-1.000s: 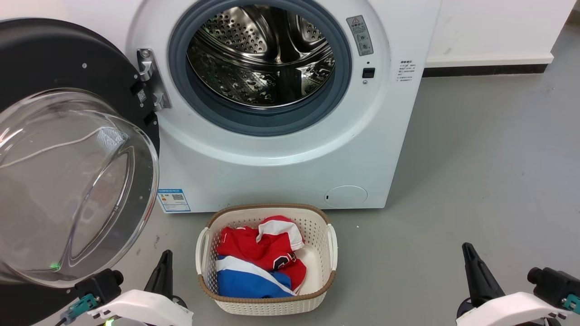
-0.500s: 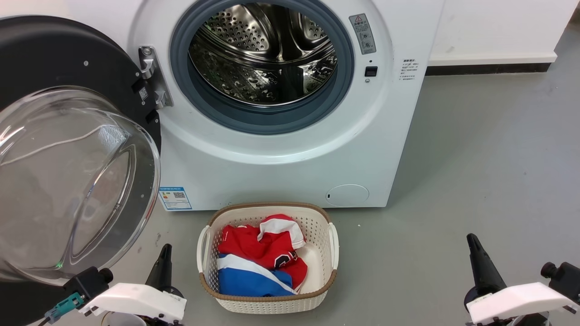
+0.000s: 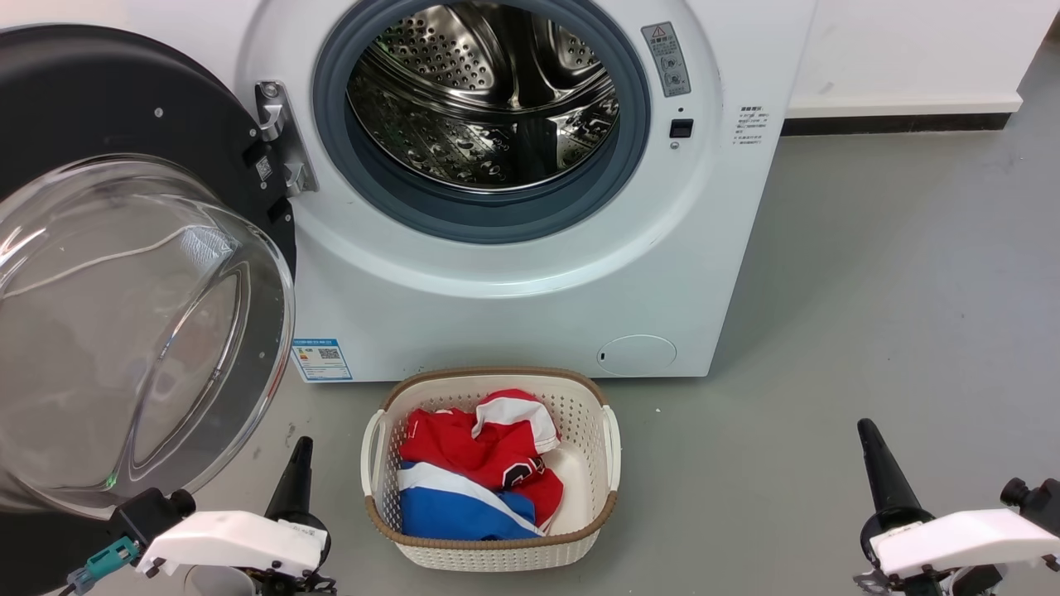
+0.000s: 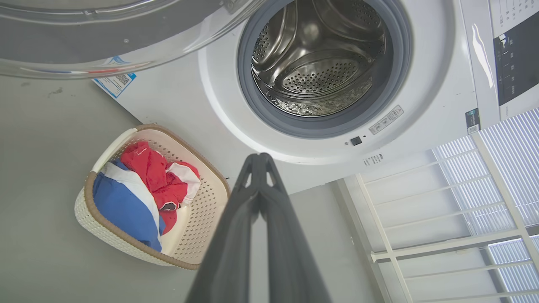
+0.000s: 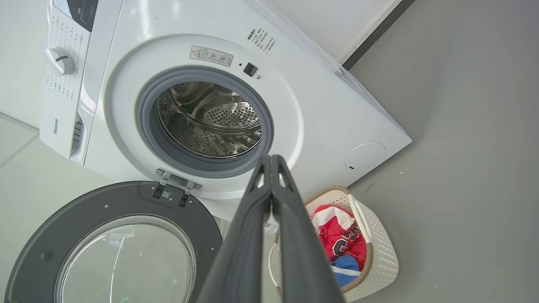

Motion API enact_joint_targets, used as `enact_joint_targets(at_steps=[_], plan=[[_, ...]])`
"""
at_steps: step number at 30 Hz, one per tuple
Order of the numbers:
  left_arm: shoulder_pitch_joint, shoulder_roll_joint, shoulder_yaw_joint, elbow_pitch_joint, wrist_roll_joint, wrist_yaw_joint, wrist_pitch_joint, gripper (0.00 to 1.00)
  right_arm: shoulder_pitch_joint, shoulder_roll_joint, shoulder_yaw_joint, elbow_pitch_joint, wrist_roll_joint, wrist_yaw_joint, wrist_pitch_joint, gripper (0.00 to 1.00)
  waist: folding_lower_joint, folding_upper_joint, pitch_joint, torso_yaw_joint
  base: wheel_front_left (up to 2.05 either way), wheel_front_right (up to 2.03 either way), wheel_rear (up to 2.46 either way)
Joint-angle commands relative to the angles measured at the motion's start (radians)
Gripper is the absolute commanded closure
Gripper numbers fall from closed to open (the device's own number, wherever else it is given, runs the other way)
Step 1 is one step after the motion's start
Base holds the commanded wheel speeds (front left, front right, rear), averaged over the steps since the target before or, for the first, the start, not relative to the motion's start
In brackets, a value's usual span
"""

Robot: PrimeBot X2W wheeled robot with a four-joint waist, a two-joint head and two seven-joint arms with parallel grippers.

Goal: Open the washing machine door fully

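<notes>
White washing machine [image 3: 513, 306]: smooth box, 12 o'clock; perforated steel drum [image 3: 480, 99] inside grey rubber ring [image 3: 497, 219].
Door [image 3: 124, 273]: glossy black disc, clear bulging glass, swung wide, 9 o'clock.
Basket [image 3: 497, 374]: white holed plastic, oval, 6 o'clock.
Left claw [image 3: 298, 455]: tapered dark fingers pressed together, empty, 7 o'clock.
Right claw [image 3: 869, 439]: tips likewise touching, empty, 5 o'clock.

Left gripper [image 3: 301, 449], right gripper [image 3: 868, 430]: fingers pressed together, pointing up head view

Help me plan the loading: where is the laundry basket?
In the head view, the laundry basket sits lower centre, just in front of the washing machine, right of its open door.
</notes>
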Motion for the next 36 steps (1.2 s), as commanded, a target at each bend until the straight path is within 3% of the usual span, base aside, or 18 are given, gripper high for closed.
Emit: enact_joint_targets(at_steps=[1,36], plan=[[-0.028,-0.001,0.012,-0.010,-0.021,-0.008,0.007,1.00,-0.030,-0.006,-0.003,-0.006,0.031,0.000,0.003,1.00,0.0000,-0.0001,0.000,0.000,0.00,0.00,0.00],[-0.049,-0.065,0.112,-0.009,-0.289,-0.072,0.091,1.00,-0.077,-0.004,-0.030,0.027,0.390,0.000,0.061,1.00,0.0000,-0.0001,0.012,0.011,0.00,0.00,0.00]])
